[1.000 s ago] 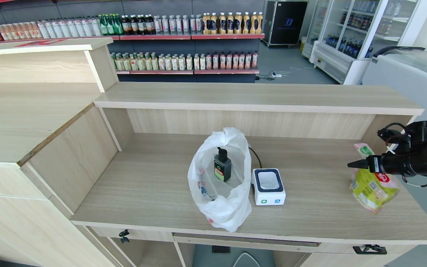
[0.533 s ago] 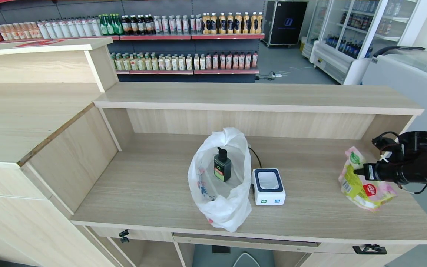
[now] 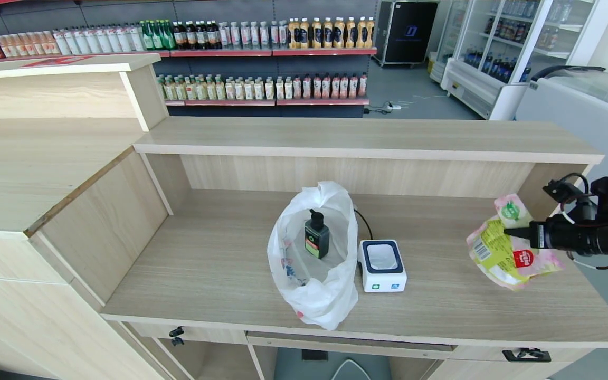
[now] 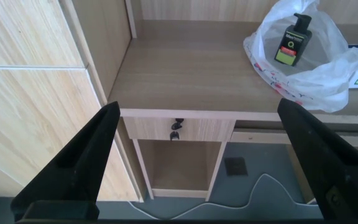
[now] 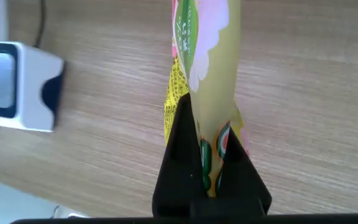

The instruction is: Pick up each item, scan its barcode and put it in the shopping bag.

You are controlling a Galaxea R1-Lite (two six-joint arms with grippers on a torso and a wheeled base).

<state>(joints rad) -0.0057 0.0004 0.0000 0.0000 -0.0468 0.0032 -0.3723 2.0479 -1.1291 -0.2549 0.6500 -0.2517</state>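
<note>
A yellow-green and pink snack pouch (image 3: 494, 252) hangs above the right end of the wooden counter (image 3: 219, 269), with my right gripper (image 3: 511, 231) shut on its upper part. In the right wrist view the pouch (image 5: 213, 56) sits pinched between the black fingers of the right gripper (image 5: 207, 146). The white barcode scanner (image 3: 382, 264) (image 5: 17, 87) lies to the pouch's left. Beside it stands the open white shopping bag (image 3: 312, 274) (image 4: 309, 68) with a black pump bottle (image 3: 316, 238) (image 4: 291, 43) inside. My left gripper (image 4: 197, 168) is open, low in front of the counter's left part.
A raised ledge (image 3: 367, 138) runs behind the counter and a taller cabinet (image 3: 45, 169) walls its left side. The scanner's cable (image 3: 363, 221) trails toward the back. Drawer handles (image 4: 176, 127) sit under the counter's front edge. The counter's right edge is close to the pouch.
The right gripper has closed on the pouch, and the pouch has tilted. Bag, bottle and scanner have stayed put.
</note>
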